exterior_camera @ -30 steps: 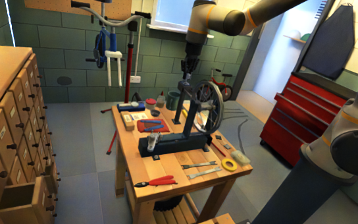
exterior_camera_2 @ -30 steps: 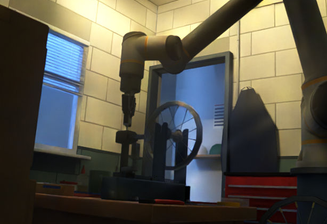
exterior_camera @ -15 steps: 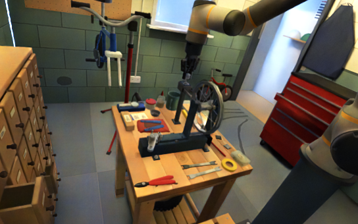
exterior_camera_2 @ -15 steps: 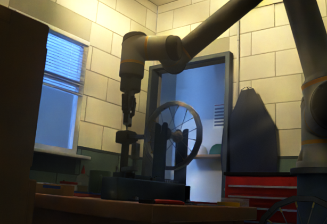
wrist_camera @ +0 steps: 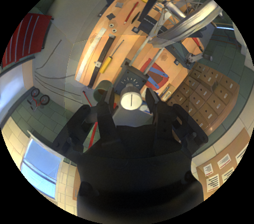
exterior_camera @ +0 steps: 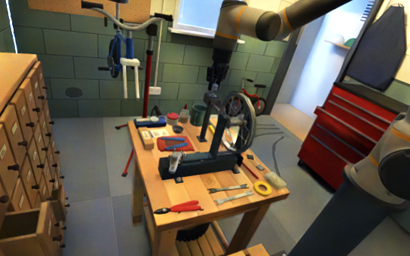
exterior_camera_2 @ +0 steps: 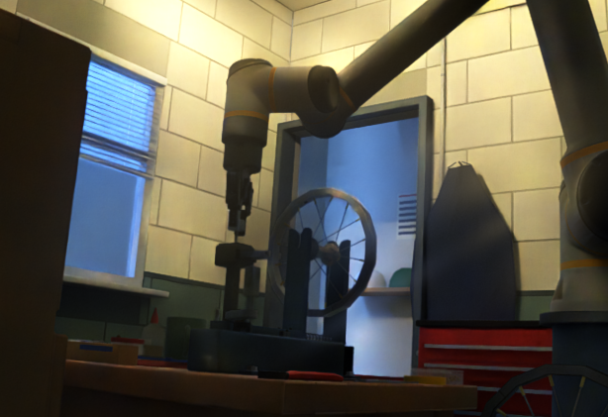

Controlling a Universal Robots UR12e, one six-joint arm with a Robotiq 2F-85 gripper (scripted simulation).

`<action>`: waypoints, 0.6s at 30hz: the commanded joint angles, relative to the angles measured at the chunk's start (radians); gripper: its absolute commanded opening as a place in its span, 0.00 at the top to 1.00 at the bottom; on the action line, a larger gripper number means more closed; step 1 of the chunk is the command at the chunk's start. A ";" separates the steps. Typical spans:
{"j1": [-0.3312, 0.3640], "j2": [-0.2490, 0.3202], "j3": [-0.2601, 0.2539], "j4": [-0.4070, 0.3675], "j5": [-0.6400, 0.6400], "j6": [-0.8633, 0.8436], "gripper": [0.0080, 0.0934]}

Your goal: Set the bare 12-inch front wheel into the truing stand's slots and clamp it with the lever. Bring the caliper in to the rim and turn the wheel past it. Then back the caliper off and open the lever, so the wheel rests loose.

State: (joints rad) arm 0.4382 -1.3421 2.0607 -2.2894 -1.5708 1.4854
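Note:
The bare spoked wheel [exterior_camera: 238,122] stands upright in the slots of the dark truing stand [exterior_camera: 199,162] on the wooden bench, its axle between the two uprights. The caliper post [exterior_camera: 208,113] rises on the stand's far side, topped by a white knob [wrist_camera: 130,101] with a black line, close beside the rim [wrist_camera: 186,23]. My gripper [wrist_camera: 130,97] hangs straight down over that knob, open and holding nothing, its fingers on either side of the knob [exterior_camera_2: 237,231]. A silver lever [exterior_camera: 174,160] sits on the stand's near end.
Behind the bench a red repair post holding a blue bicycle frame stands in front of a green block wall. Wrenches [exterior_camera: 229,192], red pliers [exterior_camera: 179,208], a yellow tape roll [exterior_camera: 262,188] and a red tray [exterior_camera: 175,143] lie on the bench. Wooden drawers [exterior_camera: 11,150] stand left, a red cabinet [exterior_camera: 344,131] right.

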 commanded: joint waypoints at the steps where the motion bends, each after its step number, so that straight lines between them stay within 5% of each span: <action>1: 0.000 0.000 0.000 0.000 0.000 0.000 0.41; 18: 0.000 -0.028 -0.018 0.043 0.000 0.000 0.41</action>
State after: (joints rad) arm 0.4382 -1.3691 2.0436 -2.2453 -1.5708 1.4854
